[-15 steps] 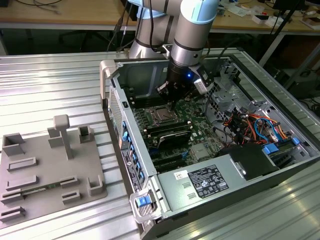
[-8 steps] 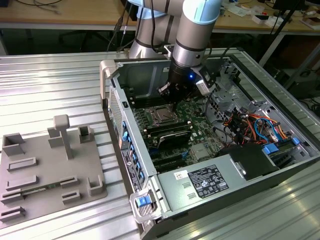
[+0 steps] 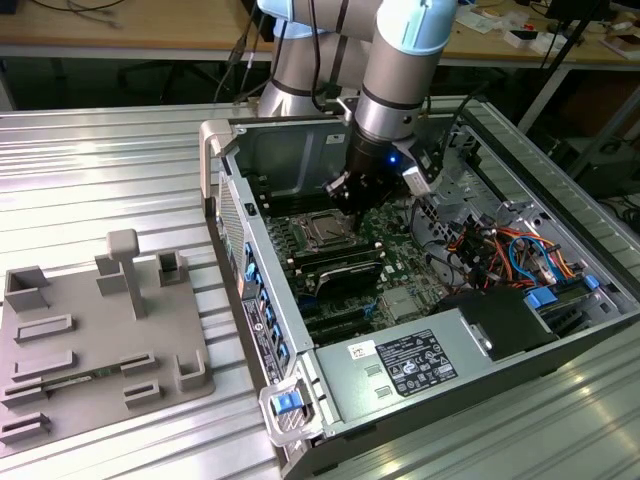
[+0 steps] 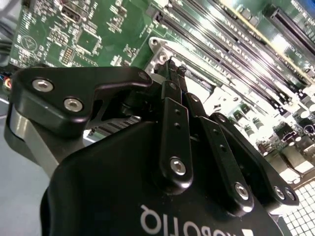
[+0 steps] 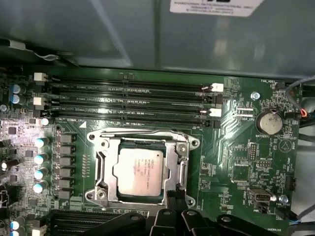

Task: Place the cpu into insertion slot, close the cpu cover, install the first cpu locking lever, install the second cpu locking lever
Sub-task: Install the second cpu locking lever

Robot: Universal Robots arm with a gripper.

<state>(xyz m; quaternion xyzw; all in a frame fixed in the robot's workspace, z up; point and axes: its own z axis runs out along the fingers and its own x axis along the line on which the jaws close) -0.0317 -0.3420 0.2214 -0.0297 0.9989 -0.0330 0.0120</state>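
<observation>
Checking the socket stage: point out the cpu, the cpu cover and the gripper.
the cpu (image 5: pixel 139 169), first wrist view, middle of its silver-grey top.
the cpu cover (image 5: pixel 104 163), first wrist view, one side bar of the silver frame.
the gripper (image 5: pixel 176 193), first wrist view, at its closed fingertips.

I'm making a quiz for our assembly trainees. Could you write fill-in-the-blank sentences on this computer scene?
The insertion slot holds the ____.
The cpu cover lies ____ over it.
The ____ hangs by the slot's rim.
The grey fixture tray lies at the exterior view's ____.
Missing: cpu; closed; pincer; left.
</observation>
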